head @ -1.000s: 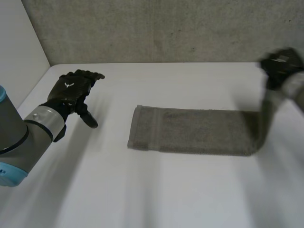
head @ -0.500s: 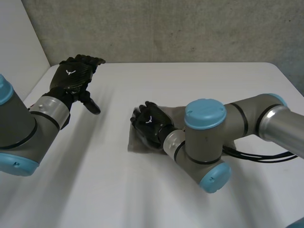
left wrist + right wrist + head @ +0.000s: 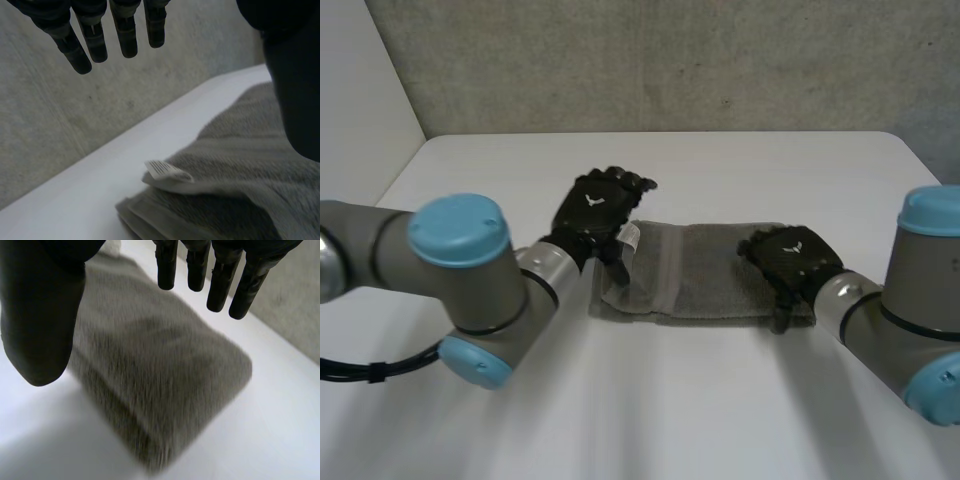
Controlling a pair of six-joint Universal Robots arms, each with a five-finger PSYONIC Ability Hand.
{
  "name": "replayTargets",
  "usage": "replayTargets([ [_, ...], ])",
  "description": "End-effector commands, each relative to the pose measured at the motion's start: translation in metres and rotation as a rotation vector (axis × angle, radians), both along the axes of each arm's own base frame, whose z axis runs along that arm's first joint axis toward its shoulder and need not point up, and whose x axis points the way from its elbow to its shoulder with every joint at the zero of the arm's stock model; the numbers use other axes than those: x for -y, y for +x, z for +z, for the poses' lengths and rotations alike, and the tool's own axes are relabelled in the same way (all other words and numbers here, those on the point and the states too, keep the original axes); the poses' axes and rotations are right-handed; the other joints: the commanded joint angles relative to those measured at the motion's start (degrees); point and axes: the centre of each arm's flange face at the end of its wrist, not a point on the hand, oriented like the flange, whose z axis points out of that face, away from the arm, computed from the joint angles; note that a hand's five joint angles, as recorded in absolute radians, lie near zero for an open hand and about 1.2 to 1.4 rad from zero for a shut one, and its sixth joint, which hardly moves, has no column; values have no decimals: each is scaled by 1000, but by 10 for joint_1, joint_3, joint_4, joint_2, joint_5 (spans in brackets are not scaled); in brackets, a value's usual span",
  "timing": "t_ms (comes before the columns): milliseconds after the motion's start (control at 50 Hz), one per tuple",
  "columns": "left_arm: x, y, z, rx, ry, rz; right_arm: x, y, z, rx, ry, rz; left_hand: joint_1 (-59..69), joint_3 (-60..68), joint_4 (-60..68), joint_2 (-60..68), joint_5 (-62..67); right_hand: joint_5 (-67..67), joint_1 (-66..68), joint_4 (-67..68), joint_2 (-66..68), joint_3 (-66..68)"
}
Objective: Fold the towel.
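A grey towel lies folded in a short thick strip in the middle of the white table. A white label sticks up at its left end. My left hand hovers over that left end, open, fingers straight. In the left wrist view its fingers hang above the towel and the label, touching neither. My right hand is over the towel's right end, open. In the right wrist view its fingers and thumb spread above the folded towel, holding nothing.
A grey concrete wall stands behind the table's far edge. Both forearms reach in over the near half of the table on either side of the towel.
The right hand carried the towel's right end over to the left, let go and drew back to the right; the towel is now half as long. The left hand came in to its left end.
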Motion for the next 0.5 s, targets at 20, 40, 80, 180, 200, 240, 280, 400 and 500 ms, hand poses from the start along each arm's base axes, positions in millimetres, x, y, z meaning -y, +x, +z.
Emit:
replayTargets([
  [20,7,-11,-31,98,-31,48,5,-17,-18,-7,14,-44,-36,-24,-38,-33,-111,30,32,30,30,32],
  [40,8,-11,-35,124,-46,59,6,-18,-20,-5,7,-50,-36,-24,-38,-33,-111,31,34,32,32,34],
  [80,10,-11,-38,148,-59,68,8,-19,-21,-1,-5,-53,-36,-24,-38,-33,-111,33,35,33,34,35],
  [180,11,-9,-48,198,-71,87,13,-19,-24,2,-30,-60,-36,-24,-38,-33,-111,99,101,99,99,101],
  [200,12,-9,-48,199,-72,92,15,-19,-29,-3,-26,-65,-36,-24,-38,-33,-111,160,163,161,161,163],
  [240,11,-8,-48,201,-69,94,17,-18,-33,-9,-24,-64,-36,-24,-38,-33,-111,231,233,231,231,233],
  [280,11,-8,-48,201,-67,96,19,-17,-36,-17,-28,-62,-36,-24,-38,-33,-111,295,298,296,296,298],
  [400,6,-6,-49,206,-53,97,26,-22,-43,-93,-46,-93,-34,-22,-36,-31,-109,566,569,567,567,569],
  [500,-7,-10,-35,189,-67,97,36,-32,-40,-209,-110,-122,-36,-24,-38,-33,-111,646,649,647,647,649],
])
